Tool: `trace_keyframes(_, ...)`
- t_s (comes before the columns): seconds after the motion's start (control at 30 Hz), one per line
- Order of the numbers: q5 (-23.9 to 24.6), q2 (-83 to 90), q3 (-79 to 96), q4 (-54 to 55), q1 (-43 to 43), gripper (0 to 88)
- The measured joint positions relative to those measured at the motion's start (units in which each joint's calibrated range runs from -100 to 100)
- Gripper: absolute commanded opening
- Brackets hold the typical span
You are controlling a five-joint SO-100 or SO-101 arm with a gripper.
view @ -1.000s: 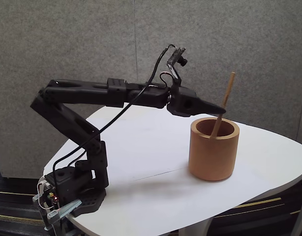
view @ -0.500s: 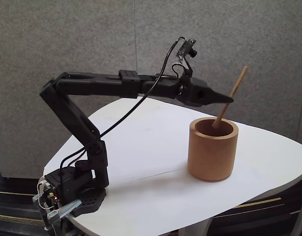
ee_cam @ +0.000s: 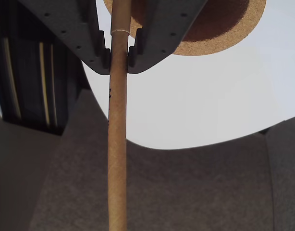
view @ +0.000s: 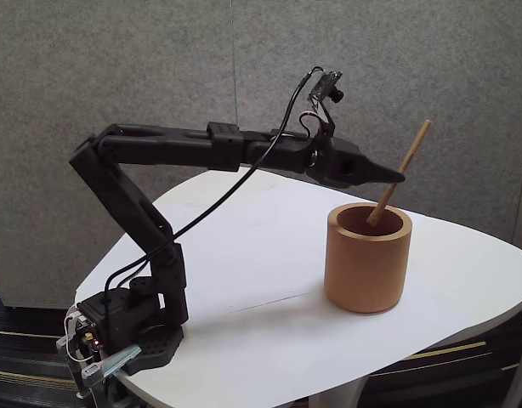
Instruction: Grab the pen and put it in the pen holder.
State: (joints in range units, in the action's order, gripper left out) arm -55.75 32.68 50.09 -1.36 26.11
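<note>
Fixed view: arm point(view: 184, 149) stretched out level from its base point(view: 125, 336) at the table's point(view: 244, 280) left front corner, gripper point(view: 395, 177) above the rear rim of the holder point(view: 367, 259). Pen point(view: 400, 171) leans up to the right, lower end inside the holder, upper end well above the gripper tip. From this side the fingers read as one dark wedge, so the grip is not readable here. Wrist view settles it: gripper point(ee_cam: 119, 58) has both fingers point(ee_cam: 97, 45) pressed against the pen point(ee_cam: 118, 144) from left and right, pinching it partway along; the shaft runs straight down the frame past the fingertips, and the holder's point(ee_cam: 219, 41) cork rim and hollow sit behind the fingers at top. Wrist view also shows the table's point(ee_cam: 195, 101) curved edge with grey wall past it. In the fixed view the holder stands right of centre, bare white top all round it, nearest edge at right front; wide open tabletop between holder and base. Grey wall point(view: 116, 68) behind. Versus half a second ago almost nothing differs: arm, gripper and pen sit in practically the same pose, pen a hair lower; a second ago the gripper was lower, at the rim.
</note>
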Motion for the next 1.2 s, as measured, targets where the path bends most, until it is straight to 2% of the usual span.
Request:
trace_keyframes(0.27,0.0,0.0,0.9,0.1,-1.4,0.5)
trace_keyframes(0.67,3.5,0.0,1.0,0.2,-2.4,0.5)
trace_keyframes(1.03,4.2,0.0,9.7,19.2,-4.3,0.5)
trace_keyframes(1.2,2.5,0.0,15.2,23.5,-4.0,0.5)
